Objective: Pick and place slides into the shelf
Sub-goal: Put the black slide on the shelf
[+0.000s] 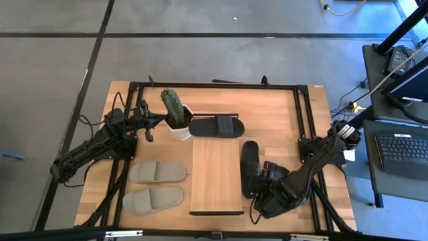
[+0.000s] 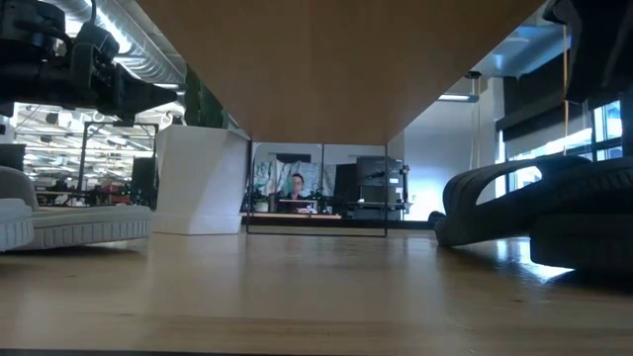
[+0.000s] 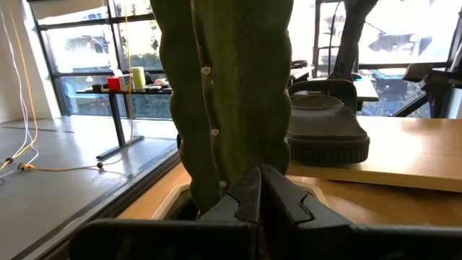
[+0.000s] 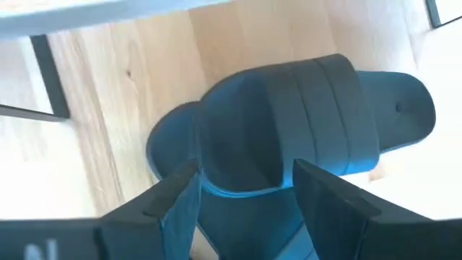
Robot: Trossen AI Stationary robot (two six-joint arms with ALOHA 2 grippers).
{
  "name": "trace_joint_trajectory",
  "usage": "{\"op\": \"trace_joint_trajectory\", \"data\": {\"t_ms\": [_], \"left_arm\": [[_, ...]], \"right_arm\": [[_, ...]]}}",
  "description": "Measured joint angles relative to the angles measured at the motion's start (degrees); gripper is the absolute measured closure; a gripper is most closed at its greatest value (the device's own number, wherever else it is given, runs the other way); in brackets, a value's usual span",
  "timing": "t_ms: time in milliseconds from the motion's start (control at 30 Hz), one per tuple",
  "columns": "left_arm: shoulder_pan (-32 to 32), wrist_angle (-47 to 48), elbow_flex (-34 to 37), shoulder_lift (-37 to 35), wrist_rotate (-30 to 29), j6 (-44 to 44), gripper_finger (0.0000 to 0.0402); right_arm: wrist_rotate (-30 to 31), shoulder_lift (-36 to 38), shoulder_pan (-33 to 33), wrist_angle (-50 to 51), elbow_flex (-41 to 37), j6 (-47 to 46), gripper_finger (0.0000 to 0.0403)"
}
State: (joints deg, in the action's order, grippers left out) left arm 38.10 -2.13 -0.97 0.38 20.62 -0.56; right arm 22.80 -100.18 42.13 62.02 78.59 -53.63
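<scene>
Wooden tabletop [image 1: 281, 114], black metal frame, centre of the high view; grey floor with dark lines around it.

Shelf [image 1: 215, 181]: light wood panel, lower centre of the tabletop, black bar at each short end.

Slides:
- one black slide [image 1: 216, 126] lying across the shelf's upper end;
- one black slide [image 1: 250, 161] on the tabletop just right of the shelf;
- two grey-beige slides [image 1: 158, 172] [image 1: 152, 199] side by side at lower left.

Potted cactus [image 1: 175, 110] in a white pot, upper left of the shelf.

Left gripper [image 1: 148, 128]: beside the cactus pot, fingers pressed together, holding nothing.

Right gripper [image 4: 245, 189]: lower right of the high view, fingers spread apart over a black slide's strap [image 4: 289, 123], not closed on it.

Room: desk with a laptop [image 1: 401, 148] at far right; the low view shows a seated person [image 2: 295, 187] and monitors beyond the table.
</scene>
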Motion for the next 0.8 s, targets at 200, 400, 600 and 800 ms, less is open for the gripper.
{"op": "trace_joint_trajectory", "data": {"t_ms": [200, 400, 600, 800], "left_arm": [[0.0, 0.0, 0.0, 0.0, 0.0, 0.0, 0.0401], [0.0, 0.0, 0.0, 0.0, 0.0, 0.0, 0.0401], [0.0, 0.0, 0.0, 0.0, 0.0, 0.0, 0.0401], [0.0, 0.0, 0.0, 0.0, 0.0, 0.0, 0.0401]], "right_arm": [[1.3, 0.0, -0.6, 1.2, -1.3, 4.1, 0.0186], [3.9, -3.4, -0.8, 0.4, -2.1, 9.0, 0.0188], [5.3, -7.2, -0.8, 1.0, -2.1, 8.8, 0.0188], [9.5, -7.5, -0.8, 3.0, -2.1, 6.7, 0.0188]]}}
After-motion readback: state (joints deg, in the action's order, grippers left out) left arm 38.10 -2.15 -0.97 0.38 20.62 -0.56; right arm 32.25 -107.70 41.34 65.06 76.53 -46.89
